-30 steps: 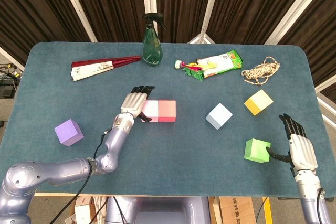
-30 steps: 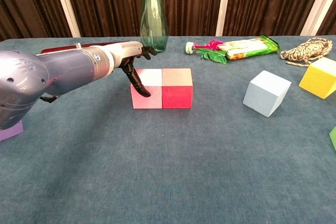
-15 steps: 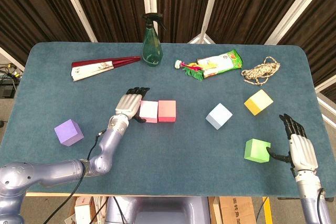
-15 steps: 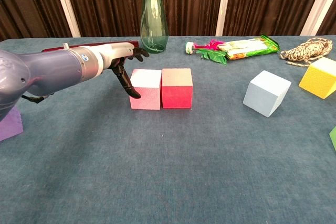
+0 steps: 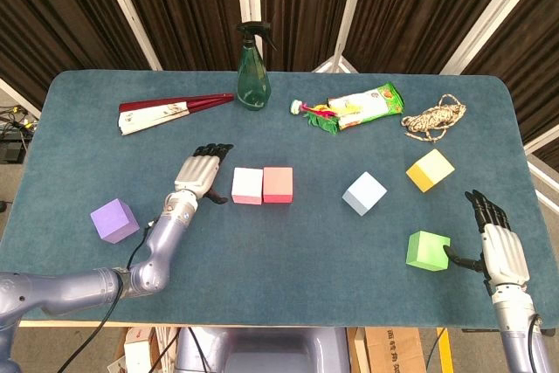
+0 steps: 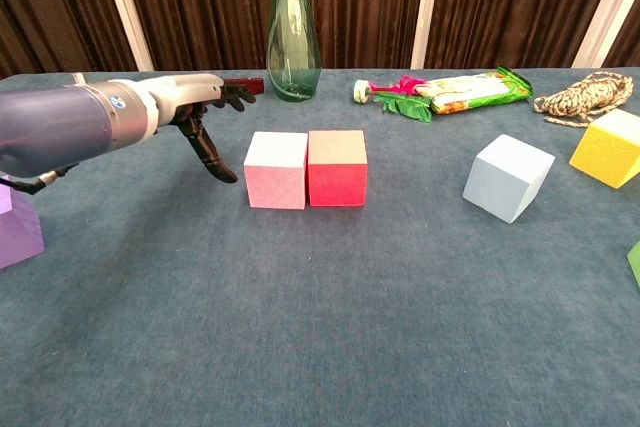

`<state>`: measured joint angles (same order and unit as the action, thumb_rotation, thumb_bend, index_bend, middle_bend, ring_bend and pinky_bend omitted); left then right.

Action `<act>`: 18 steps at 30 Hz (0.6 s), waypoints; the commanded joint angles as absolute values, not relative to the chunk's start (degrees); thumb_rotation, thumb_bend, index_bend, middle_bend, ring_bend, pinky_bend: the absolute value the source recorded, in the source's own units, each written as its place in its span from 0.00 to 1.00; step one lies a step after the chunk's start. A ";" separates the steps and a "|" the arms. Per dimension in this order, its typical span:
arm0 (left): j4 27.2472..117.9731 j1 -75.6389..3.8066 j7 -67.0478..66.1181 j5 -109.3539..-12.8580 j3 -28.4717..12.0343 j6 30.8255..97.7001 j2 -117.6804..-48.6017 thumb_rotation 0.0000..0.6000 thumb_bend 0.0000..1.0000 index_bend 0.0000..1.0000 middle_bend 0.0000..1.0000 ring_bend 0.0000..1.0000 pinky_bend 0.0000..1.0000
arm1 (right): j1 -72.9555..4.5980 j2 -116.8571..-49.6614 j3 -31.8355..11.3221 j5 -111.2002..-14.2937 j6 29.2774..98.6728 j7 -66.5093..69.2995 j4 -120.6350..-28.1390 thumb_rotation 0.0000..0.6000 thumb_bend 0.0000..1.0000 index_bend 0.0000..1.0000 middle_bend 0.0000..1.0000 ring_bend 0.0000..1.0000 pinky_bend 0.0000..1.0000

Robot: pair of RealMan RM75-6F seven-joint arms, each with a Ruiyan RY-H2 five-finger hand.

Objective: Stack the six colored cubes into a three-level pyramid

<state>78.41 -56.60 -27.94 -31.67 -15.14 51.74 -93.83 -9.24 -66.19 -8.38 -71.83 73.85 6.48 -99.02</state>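
Just right of the empty left hand (image 5: 198, 176) sits the pink cube (image 5: 247, 186).

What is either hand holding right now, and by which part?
Nothing. The left hand is open, beside the pink cube with a gap. The right hand is open next to the green cube.

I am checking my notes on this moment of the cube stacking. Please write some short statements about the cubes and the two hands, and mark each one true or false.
1. The pink cube and the red cube stand side by side, touching. True.
2. The left hand holds the pink cube. False: it is beside the cube, apart from it, holding nothing.
3. A cube already sits on a second level. False: all six lie on the table.
4. The right hand is next to the green cube. True.
5. The purple cube lies right of the yellow cube. False: it lies far left.
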 commanded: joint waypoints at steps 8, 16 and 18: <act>75.89 -57.55 -29.26 -30.81 -15.34 51.46 -93.90 1.00 0.17 0.00 0.05 0.00 0.00 | -9.30 -66.26 -8.39 -71.70 73.73 6.37 -99.18 1.00 0.27 0.00 0.00 0.00 0.00; 71.25 -59.70 -30.66 -30.94 -15.47 50.75 -97.70 1.00 0.22 0.00 0.05 0.00 0.00 | -9.33 -66.28 -8.55 -71.25 73.62 6.38 -99.05 1.00 0.27 0.00 0.00 0.00 0.00; 70.22 -60.19 -30.97 -31.03 -15.57 50.63 -98.63 1.00 0.22 0.00 0.05 0.00 0.00 | -9.35 -66.26 -8.62 -71.16 73.55 6.51 -98.98 1.00 0.27 0.00 0.00 0.00 0.00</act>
